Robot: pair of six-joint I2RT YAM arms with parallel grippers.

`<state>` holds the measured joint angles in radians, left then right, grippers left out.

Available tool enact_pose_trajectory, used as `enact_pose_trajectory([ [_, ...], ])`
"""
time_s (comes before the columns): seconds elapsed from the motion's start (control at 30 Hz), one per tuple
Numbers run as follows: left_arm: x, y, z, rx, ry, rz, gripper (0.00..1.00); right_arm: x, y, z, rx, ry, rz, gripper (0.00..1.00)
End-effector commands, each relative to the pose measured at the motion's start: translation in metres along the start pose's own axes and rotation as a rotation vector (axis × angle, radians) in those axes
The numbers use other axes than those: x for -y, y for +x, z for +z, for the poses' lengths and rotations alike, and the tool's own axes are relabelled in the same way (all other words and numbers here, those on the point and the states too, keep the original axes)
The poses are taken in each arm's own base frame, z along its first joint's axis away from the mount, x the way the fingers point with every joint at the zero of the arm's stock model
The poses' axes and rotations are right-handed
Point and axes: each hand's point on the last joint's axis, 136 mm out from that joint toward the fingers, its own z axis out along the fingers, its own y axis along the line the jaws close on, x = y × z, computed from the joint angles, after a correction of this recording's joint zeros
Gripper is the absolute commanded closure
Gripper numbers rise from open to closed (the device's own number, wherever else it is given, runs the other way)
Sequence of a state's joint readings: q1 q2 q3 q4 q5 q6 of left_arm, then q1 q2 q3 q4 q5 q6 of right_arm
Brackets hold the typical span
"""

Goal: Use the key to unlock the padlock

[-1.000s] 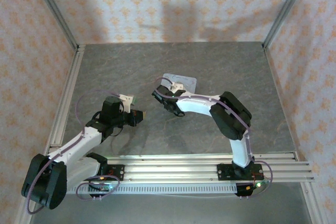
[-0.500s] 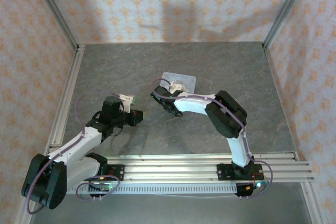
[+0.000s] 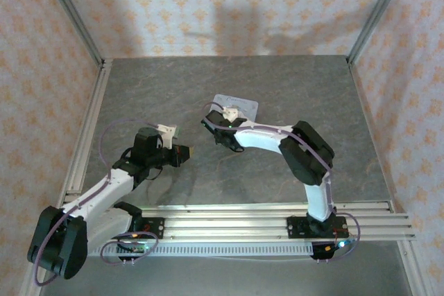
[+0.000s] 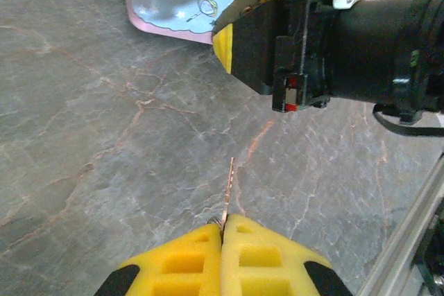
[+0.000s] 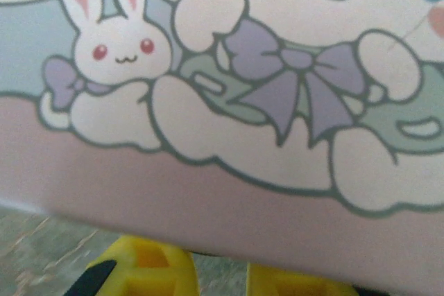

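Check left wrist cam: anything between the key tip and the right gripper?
Nothing. In the left wrist view, bare grey table separates the key, pinched by the left gripper, from the right gripper.

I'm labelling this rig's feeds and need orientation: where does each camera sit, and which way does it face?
Top external: above and behind the arms, looking down on the table; left arm and right arm show, bases at the bottom.
Left wrist: on the left arm, looking forward low over the table; left gripper at bottom pinches the key, right gripper ahead.
Right wrist: on the right arm, close against the tin; its yellow fingers at bottom.
Shared: top external and left wrist both show the right gripper by the tin.
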<state>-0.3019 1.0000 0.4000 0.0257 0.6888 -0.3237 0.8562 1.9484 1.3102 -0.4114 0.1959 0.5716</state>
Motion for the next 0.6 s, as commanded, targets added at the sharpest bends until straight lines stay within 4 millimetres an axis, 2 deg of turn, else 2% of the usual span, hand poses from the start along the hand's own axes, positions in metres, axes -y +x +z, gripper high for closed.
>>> enact_pose_trajectory([
  [0.0, 0.02, -0.002, 0.005, -0.009, 0.097, 0.051, 1.0, -0.017, -0.009, -0.025, -0.037, -0.166, 0.02, 1.0],
  [0.13, 0.03, -0.002, 0.012, -0.029, 0.101, 0.106, 1.0, -0.021, -0.004, -0.035, -0.124, -0.271, 0.069, 1.0],
  [0.27, 0.039, -0.012, 0.018, 0.009, 0.116, 0.128, 1.0, -0.023, -0.004, -0.043, -0.186, -0.348, 0.117, 1.0],
  [0.57, 0.043, -0.025, 0.029, 0.082, 0.172, 0.098, 1.0, -0.037, -0.008, -0.065, -0.267, -0.489, 0.153, 1.0],
])
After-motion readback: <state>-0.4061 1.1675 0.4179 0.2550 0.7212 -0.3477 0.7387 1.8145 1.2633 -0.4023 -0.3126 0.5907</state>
